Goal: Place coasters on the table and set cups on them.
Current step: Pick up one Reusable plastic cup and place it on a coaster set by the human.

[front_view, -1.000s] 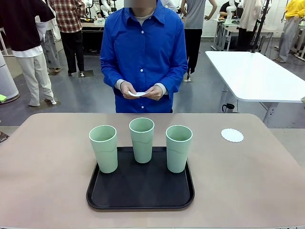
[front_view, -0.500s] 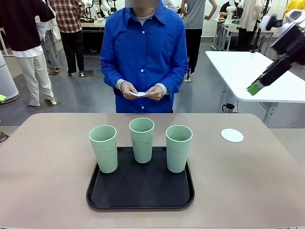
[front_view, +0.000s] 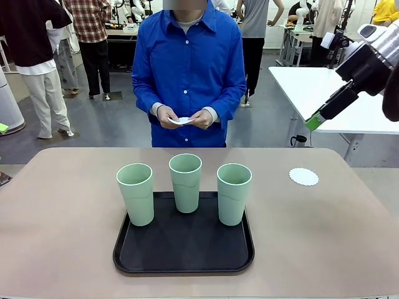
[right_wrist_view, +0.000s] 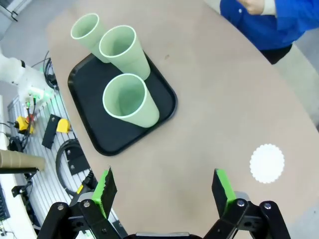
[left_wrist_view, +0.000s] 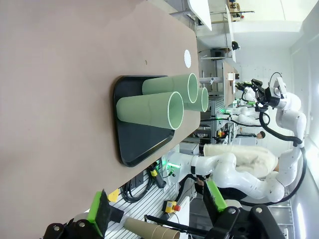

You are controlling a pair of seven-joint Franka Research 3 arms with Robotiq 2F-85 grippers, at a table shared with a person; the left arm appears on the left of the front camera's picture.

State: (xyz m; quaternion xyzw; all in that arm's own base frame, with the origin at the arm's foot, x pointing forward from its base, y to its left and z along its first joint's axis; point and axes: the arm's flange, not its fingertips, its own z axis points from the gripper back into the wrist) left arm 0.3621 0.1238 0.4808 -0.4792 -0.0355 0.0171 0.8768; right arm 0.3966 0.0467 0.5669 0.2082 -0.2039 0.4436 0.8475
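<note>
right gripper point(right_wrist_view: 164, 190) edged inward over the beige-pink tabletop point(front_view: 62, 218), jaws apart
left gripper point(left_wrist_view: 157, 206) gaped too (three mint-green plastic tumblers point(front_view: 186, 184) stood on a black tray point(front_view: 181, 250), white lacy doily point(front_view: 303, 176) aside).

The right arm point(front_view: 380, 47) enters the front view at the upper right edge and is held high, its white wrist point(front_view: 391, 38) tilted so the black claw body slants down and toward the left. The right claw point(right_wrist_view: 164, 189) has its jaws spread wide, with 2 green-padded fingers point(right_wrist_view: 106, 191) standing far apart at the bottom of its wrist view. The left claw point(left_wrist_view: 157, 206) is rolled sideways. Its jaws are just as wide apart, and its 2 black fingers with green pads rise from the lower edge.
</note>
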